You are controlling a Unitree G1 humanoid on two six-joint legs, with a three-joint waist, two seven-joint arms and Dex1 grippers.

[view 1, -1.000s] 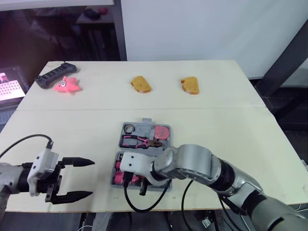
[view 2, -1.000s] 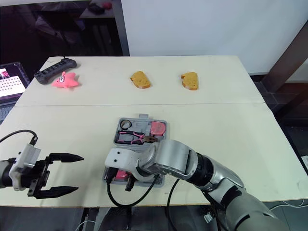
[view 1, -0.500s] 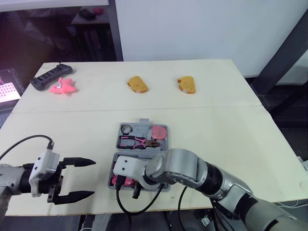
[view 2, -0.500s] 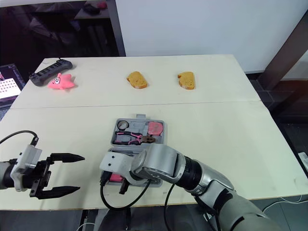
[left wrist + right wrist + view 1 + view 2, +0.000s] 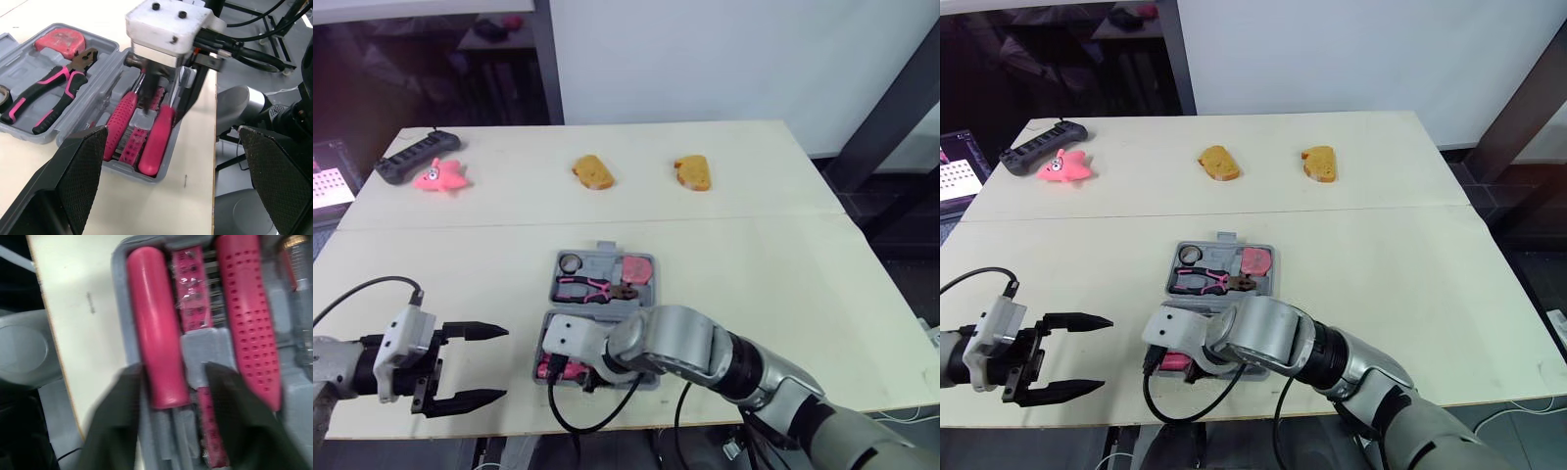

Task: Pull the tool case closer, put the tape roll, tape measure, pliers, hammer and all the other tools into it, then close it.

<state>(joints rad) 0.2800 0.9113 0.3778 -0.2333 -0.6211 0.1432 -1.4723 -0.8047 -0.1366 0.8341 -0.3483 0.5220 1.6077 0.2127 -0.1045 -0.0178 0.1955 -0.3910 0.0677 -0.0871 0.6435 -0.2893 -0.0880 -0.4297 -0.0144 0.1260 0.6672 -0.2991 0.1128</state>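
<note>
Tool case point(image 5: 605, 262), grey moulded plastic, lying fully open at near centre of the surface point(image 5: 803, 255), both halves flat, small latch tab on the far edge. In the far half: dark tape roll point(image 5: 573, 261) at far left, pink-red tape measure point(image 5: 641, 267) at far right, pliers point(image 5: 592, 288) with pink-and-black grips laid across just nearer, jaws toward the right. In the near half: smooth pink handle point(image 5: 156, 328) and dimpled pink handle point(image 5: 249, 323) lying side by side, with a pink bit strip point(image 5: 193, 289) seated between them.

Right hand point(image 5: 171, 367) down over the near half, black fingers spread, one outside the smooth handle and one past the bit strip; released, by the look of it, though too blurred to say whether either finger touches the handle.

Left hand point(image 5: 504, 363) at near left above the surface, well apart from the case, fingers wide apart, grasping nothing.
</note>
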